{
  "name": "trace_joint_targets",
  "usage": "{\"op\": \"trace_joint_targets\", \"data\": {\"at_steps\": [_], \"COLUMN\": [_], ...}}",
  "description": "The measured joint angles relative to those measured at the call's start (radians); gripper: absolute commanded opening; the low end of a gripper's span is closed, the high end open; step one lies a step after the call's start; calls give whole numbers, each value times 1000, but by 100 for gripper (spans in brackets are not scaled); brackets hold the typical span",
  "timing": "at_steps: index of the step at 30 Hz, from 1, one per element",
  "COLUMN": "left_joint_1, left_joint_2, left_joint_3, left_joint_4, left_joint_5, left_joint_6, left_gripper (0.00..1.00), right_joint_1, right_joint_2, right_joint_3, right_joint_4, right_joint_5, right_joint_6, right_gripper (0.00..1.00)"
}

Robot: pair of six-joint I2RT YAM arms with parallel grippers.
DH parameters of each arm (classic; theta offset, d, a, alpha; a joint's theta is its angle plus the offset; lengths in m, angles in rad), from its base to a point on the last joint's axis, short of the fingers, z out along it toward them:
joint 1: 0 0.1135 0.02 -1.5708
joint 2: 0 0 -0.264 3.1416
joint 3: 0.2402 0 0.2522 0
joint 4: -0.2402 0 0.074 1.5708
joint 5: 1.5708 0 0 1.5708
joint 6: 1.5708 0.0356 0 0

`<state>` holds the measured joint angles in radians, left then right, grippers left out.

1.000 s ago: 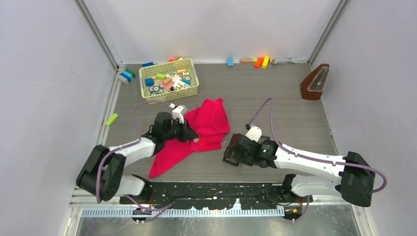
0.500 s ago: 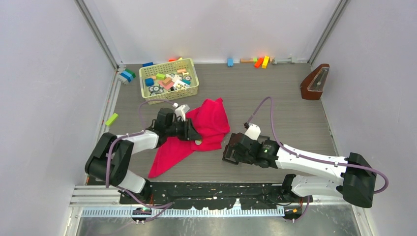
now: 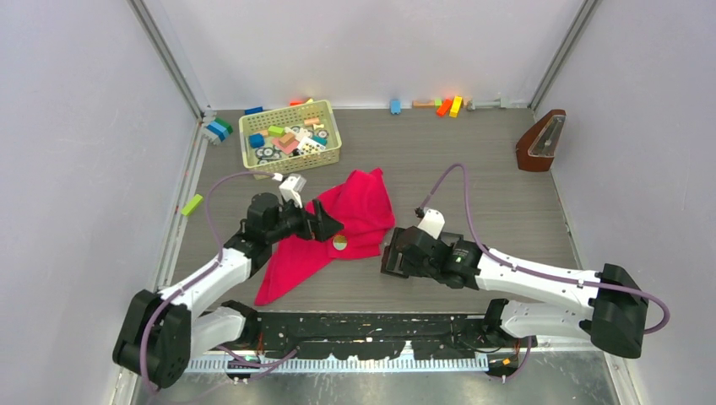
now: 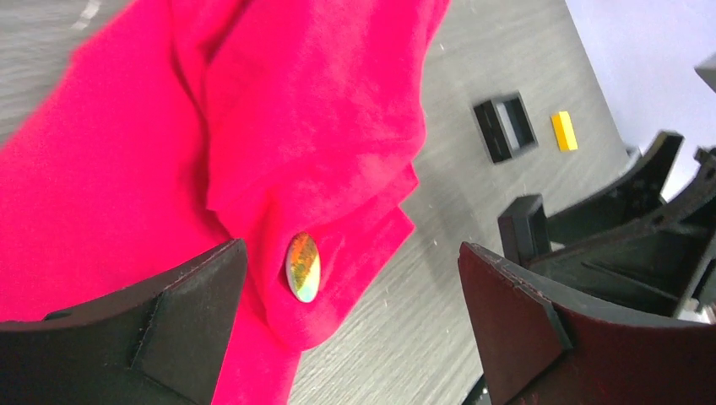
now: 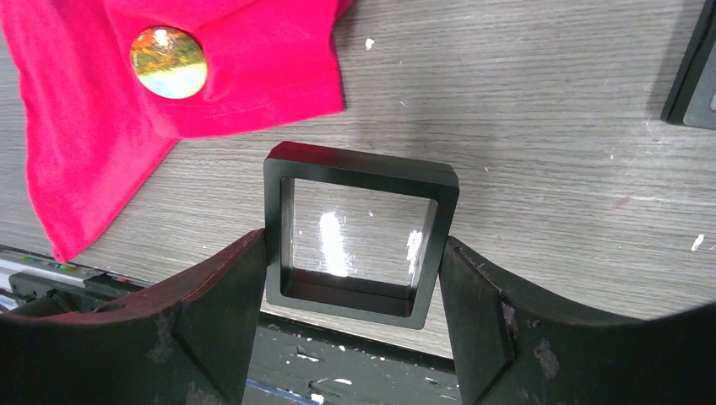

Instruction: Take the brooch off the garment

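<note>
- large bright crimson-pink cloth garment (image 3: 359,215) lies crumpled on the grey wood-grain table (image 3: 473,177), between the two arms; one long corner trails toward the near edge
- small round iridescent brooch (image 3: 339,244), yellowish with green and orange tints, sits on the garment's near fold, close to the hem; clear in the left wrist view (image 4: 303,267) and the right wrist view (image 5: 169,50); it is on the cloth, not lifted off
- left gripper (image 3: 328,226) is well above the garment with its fingers spread wide (image 4: 350,253); nothing between them is pinched; the brooch shows in the gap, closer to one finger (image 4: 190,291); the tips do not touch the fabric
- right gripper (image 3: 390,256) sits just beside the garment's near-right edge; its fingers press on both sides of a black square frame tray with a clear centre (image 5: 361,160), pinching it (image 5: 361,245); the tray is near the brooch but off the cloth
- second black square tray (image 4: 505,126) and a small yellow block (image 4: 563,131) lie on the table beyond the garment
- pale yellow mesh basket (image 3: 290,156) of coloured blocks stands behind the garment; brown wedge-shaped metronome (image 3: 540,142) far right
</note>
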<state>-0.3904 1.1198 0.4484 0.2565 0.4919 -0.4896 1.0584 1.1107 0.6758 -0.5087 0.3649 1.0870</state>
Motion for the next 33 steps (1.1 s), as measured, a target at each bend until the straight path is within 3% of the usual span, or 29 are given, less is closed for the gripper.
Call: {"op": "trace_joint_targets", "data": {"at_steps": [5,12,20,33], "left_joint_1": [1,3,-8,-146], "left_joint_2": [-136,-216,-122,63], "left_joint_3": [-25,-96,-98,-93], "left_joint_4": [-36,32,210,402], "left_joint_5": [-109,-64,80,145], "left_joint_6": [-22,-56,-135,-263], "left_gripper": [100,97,91,74], "right_joint_1": [0,-5,-8,-9], "right_joint_2": [-28,-47,-79,-169], "right_joint_3": [0,0,0,-63], "right_joint_4": [25,50,103,266], "right_joint_5": [2,13,20,15], "right_joint_6": [-31,-73,-125,-198], "right_gripper": [56,56,55,53]}}
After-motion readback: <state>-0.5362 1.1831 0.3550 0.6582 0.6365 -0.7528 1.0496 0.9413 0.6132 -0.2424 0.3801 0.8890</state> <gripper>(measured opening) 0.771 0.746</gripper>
